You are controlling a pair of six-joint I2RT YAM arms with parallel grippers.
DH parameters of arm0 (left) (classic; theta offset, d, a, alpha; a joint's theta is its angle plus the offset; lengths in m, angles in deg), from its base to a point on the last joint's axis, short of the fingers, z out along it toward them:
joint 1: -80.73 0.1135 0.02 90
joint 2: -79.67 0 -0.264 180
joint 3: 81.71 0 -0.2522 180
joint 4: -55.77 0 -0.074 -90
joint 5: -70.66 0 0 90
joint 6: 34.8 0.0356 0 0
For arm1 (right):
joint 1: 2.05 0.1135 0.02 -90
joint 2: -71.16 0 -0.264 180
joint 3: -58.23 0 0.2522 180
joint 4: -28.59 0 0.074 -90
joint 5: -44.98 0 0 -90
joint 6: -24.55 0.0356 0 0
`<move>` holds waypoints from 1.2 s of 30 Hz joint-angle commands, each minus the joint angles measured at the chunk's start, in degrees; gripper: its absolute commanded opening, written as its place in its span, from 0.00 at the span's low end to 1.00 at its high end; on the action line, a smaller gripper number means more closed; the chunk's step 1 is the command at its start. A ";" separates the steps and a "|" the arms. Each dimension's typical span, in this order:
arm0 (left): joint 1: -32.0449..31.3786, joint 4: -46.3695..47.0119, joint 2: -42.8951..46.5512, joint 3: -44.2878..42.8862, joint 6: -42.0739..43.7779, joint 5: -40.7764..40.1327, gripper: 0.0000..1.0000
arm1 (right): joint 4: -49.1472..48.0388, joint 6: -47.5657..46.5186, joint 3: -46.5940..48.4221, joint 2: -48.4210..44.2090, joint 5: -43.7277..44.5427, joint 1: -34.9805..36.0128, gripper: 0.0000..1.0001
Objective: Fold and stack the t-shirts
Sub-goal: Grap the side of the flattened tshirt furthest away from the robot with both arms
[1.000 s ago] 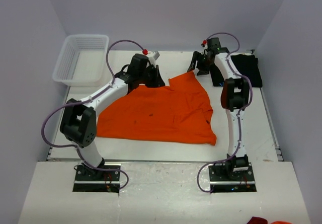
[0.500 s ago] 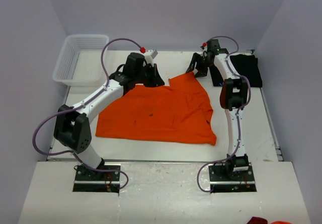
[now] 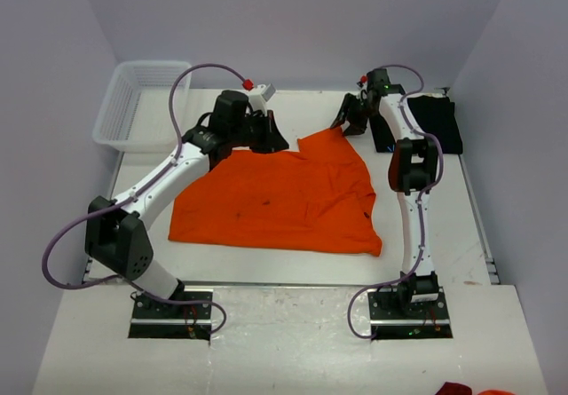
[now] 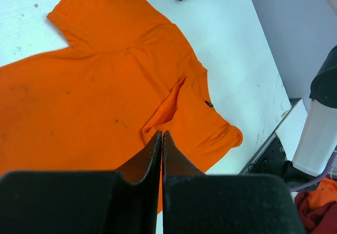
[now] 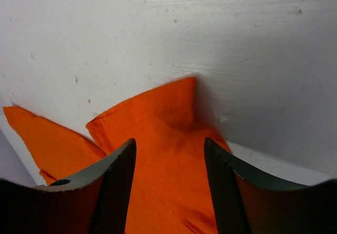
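While the table [image 3: 444,235] carries both garments, we judge the folding barely begun: the orange t-shirt [image 3: 284,195] lies spread across the middle, and the black t-shirt [image 3: 437,122] sits at the far right edge, well apart. To do this step well, we would have the right gripper [image 3: 348,122] sink low over the far sleeve corner and take the cloth fully before lifting. Its 2 fingers [image 5: 118,181] stand spread, straddling that corner without pinching it. The left gripper [image 3: 269,136] has its fingers pressed together high above the shirt; no cloth is caught between them.
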 commanded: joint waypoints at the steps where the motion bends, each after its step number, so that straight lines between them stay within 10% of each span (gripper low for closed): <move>1: 0.27 -0.90 3.64 -0.84 2.08 2.66 0.00 | 2.15 1.30 2.66 0.54 -1.47 -0.07 0.54; 18: 2.38 1.74 10.76 7.68 3.66 4.15 0.00 | 6.46 3.94 1.70 1.86 3.71 2.48 0.45; 29: 3.26 1.56 12.34 10.14 4.80 4.59 0.00 | 3.65 5.53 -1.64 -0.25 5.90 2.83 0.03; 36: 3.35 1.65 11.55 12.60 4.54 1.88 0.00 | -2.14 0.53 -4.97 -5.67 10.65 4.67 0.00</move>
